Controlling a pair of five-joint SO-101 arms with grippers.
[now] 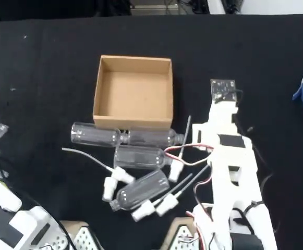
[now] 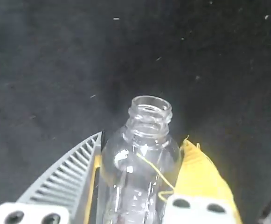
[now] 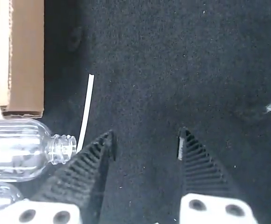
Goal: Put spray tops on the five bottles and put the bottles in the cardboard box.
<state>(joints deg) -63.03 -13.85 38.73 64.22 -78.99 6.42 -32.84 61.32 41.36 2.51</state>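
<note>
Gleaming clear plastic bottle (image 2: 140,163), open threaded neck, in left gripper (image 2: 142,139)

The cardboard box (image 1: 133,123) is plain tan, the bottles (image 1: 141,157) clear, the spray tops (image 1: 143,210) white, the table (image 1: 47,62) black. The left gripper (image 2: 143,139) has one ridged grey finger and one yellow; the right gripper (image 3: 145,134) has ridged black ones.

Left arm (image 1: 23,224): folded low at the near left corner.
Left pincer (image 2: 142,140): clamped around a bottle (image 2: 147,158), one finger on each side.
Right arm (image 1: 229,156): stretched forward.
Right pincer (image 3: 146,137): fingers (image 3: 86,175) spread apart.
</note>
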